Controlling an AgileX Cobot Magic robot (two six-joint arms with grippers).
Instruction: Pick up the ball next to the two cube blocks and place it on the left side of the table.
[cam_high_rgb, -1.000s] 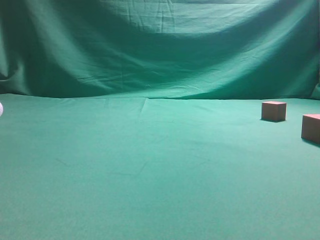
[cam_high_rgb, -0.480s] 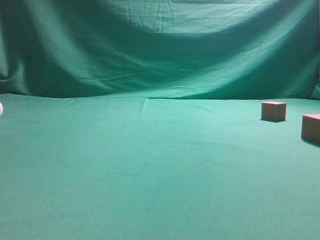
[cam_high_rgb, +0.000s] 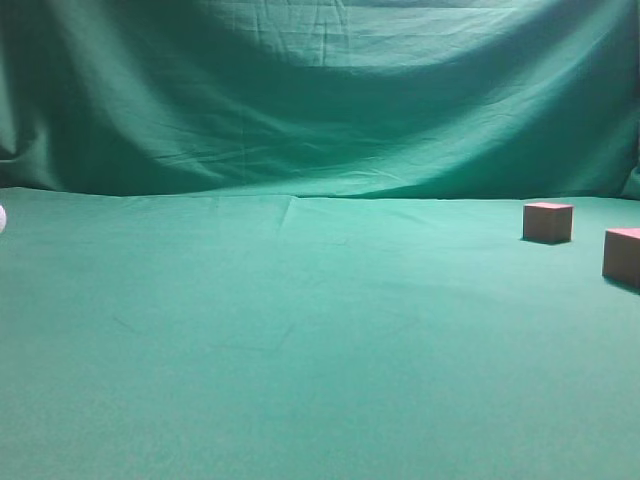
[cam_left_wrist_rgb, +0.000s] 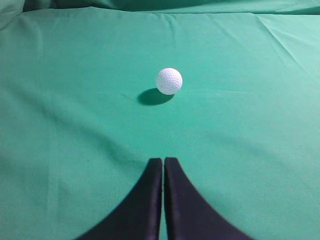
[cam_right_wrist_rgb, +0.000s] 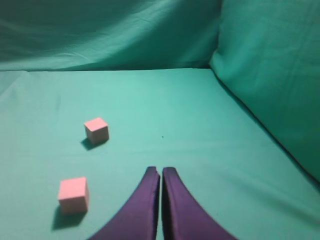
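Observation:
The ball (cam_left_wrist_rgb: 169, 81), white and dimpled, rests alone on the green table (cam_left_wrist_rgb: 240, 130) in the left wrist view, well ahead of my left gripper (cam_left_wrist_rgb: 163, 160), which is shut and empty. In the exterior view only a sliver of the ball (cam_high_rgb: 2, 219) shows at the far left edge. The two cube blocks stand at the right: one cube (cam_high_rgb: 548, 221) and a nearer cube (cam_high_rgb: 622, 256). In the right wrist view both cubes (cam_right_wrist_rgb: 96, 130) (cam_right_wrist_rgb: 73, 194) lie left of my right gripper (cam_right_wrist_rgb: 161, 169), which is shut and empty.
A green cloth backdrop (cam_high_rgb: 320, 100) rises behind the table. In the right wrist view the cloth wall (cam_right_wrist_rgb: 270, 75) closes in on the right side. Neither arm shows in the exterior view.

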